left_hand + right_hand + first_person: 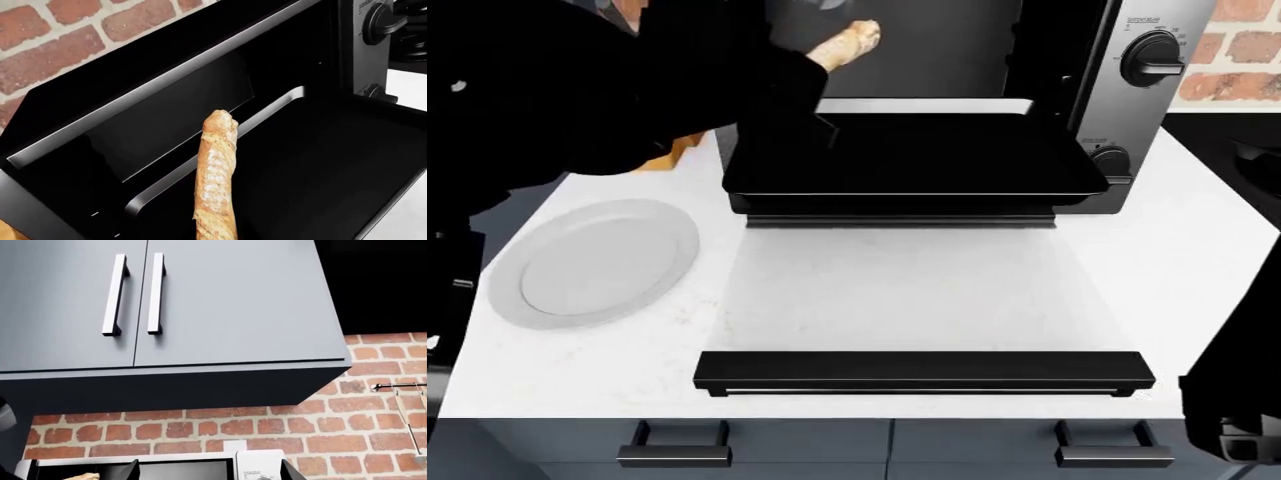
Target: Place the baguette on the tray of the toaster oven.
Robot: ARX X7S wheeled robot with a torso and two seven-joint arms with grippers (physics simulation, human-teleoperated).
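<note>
Left fingers (807, 65) around baguette (216, 175)

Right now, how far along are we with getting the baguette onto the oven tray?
Done: the toaster oven is open and the tray is pulled out. In hand: the left arm carries the baguette out over the tray's left rear corner; the left claw itself is hidden. Left: lower the loaf onto the tray and let go.

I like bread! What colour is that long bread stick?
The baguette is golden-tan with pale mottled patches. The left wrist view shows it best.
</note>
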